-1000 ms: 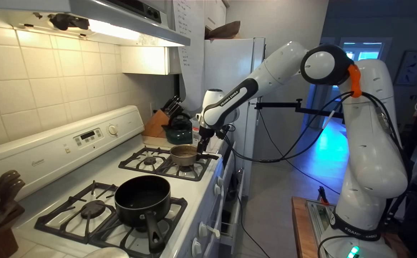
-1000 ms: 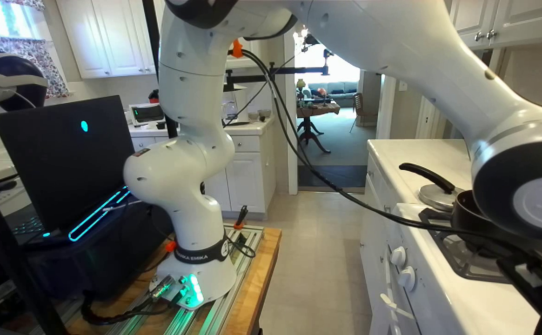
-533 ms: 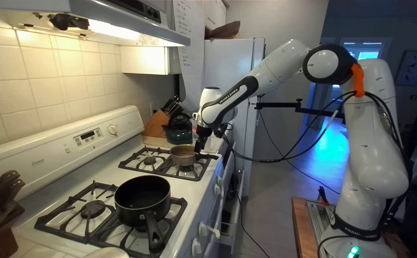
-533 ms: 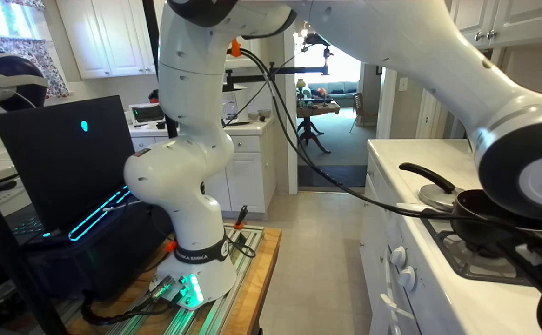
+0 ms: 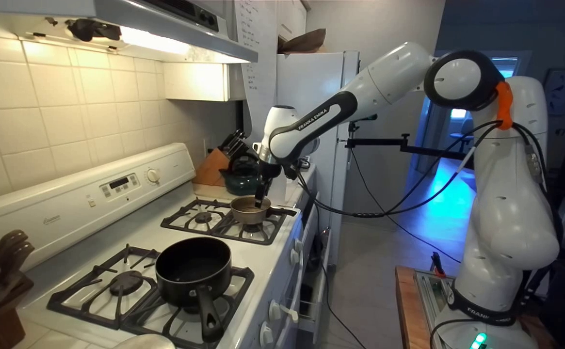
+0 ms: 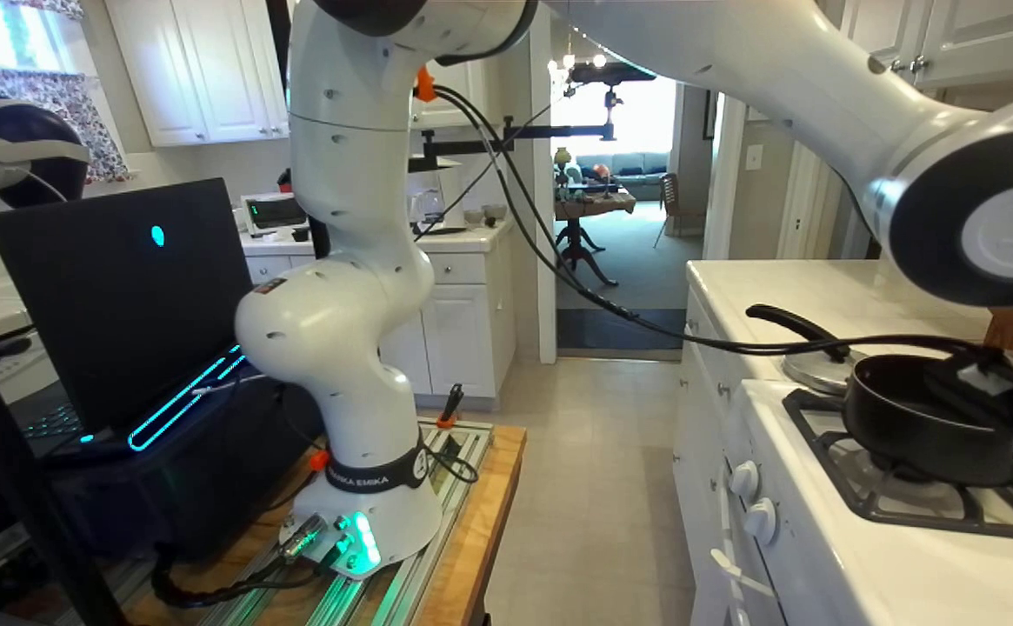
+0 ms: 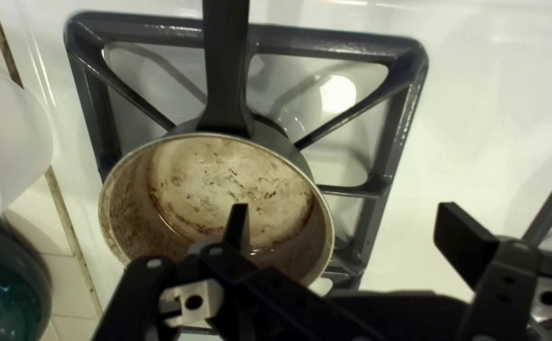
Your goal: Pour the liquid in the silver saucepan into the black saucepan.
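I'd guess the grab is already done: the gripper [image 7: 344,218], fingers spread wide and empty over the silver pan [image 5: 246,216], should next move away from the handle [image 7: 226,71].

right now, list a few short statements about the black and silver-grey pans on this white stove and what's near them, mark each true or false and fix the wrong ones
1. The black two-fingered claw stands open. True.
2. The round black saucepan and the round silver-grey metal saucepan stand on separate dark metal grates. True.
3. The claw grips the silver-grey metal saucepan. False: it holds nothing.
4. A brown wooden knife block stands beside the rounded dark green kettle. True.
5. The kettle sits on a grate. False: it stands on the pale tiled counter.
6. The black saucepan lies tipped on its side. False: it stands upright.
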Motion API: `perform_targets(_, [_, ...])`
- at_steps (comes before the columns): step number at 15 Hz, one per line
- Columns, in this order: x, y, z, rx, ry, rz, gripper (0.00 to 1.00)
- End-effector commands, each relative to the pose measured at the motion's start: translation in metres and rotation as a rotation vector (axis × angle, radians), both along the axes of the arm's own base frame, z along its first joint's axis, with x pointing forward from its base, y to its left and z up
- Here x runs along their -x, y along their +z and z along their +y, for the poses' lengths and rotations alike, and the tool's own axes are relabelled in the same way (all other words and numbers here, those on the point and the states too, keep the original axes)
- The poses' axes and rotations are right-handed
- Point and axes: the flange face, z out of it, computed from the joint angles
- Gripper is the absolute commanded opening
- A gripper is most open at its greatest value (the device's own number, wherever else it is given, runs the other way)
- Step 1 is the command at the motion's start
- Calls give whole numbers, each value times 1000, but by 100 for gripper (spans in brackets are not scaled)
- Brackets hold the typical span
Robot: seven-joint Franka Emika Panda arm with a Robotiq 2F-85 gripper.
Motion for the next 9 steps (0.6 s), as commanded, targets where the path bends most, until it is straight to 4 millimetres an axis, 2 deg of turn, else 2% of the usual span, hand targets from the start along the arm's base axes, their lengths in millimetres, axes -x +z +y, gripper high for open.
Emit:
perform_targets(1, [4,15,20,4,-13,1,100])
perform_targets(5, [1,22,34,-10,-106,28,100])
perform_targets(9, [5,29,51,-7,-124,45,100])
